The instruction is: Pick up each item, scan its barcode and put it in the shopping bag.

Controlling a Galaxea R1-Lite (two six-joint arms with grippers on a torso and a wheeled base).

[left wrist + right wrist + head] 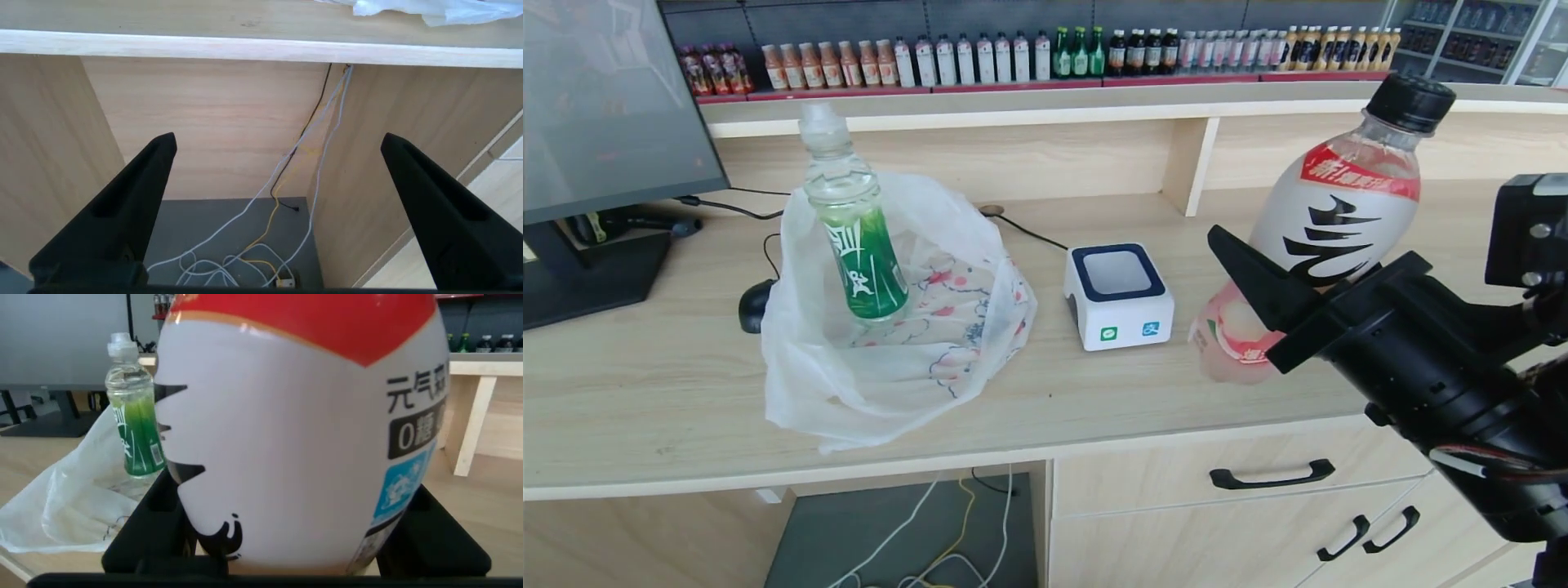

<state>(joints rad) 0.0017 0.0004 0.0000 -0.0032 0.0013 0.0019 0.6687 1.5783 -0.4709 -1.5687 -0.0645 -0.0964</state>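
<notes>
1. Broadly, the wooden counter [645,392] carries everything. The left gripper [278,143] hangs below its front edge with its jaws spread wide and nothing between them.
2. The shopping bag [947,343] is thin, limp plastic slumped open on the counter. Its mouth will probably sag shut if it is nudged.
3. The white soda bottle [1339,212] is clamped around its middle by the right gripper [1278,306]. It is tilted, cap up and away, base low and just beside the scanner. It looks full, so fairly heavy, and it is stiff with a smooth, likely slippery label. A mid-body hold suits it. One finger is hidden behind the bottle, and I cannot make out a barcode.
4. The green bottle [858,245] stands upright inside the bag, its base blurred by the plastic film.
5. The scanner [1117,294], with its window facing up, sits between the bag and the held bottle.
</notes>
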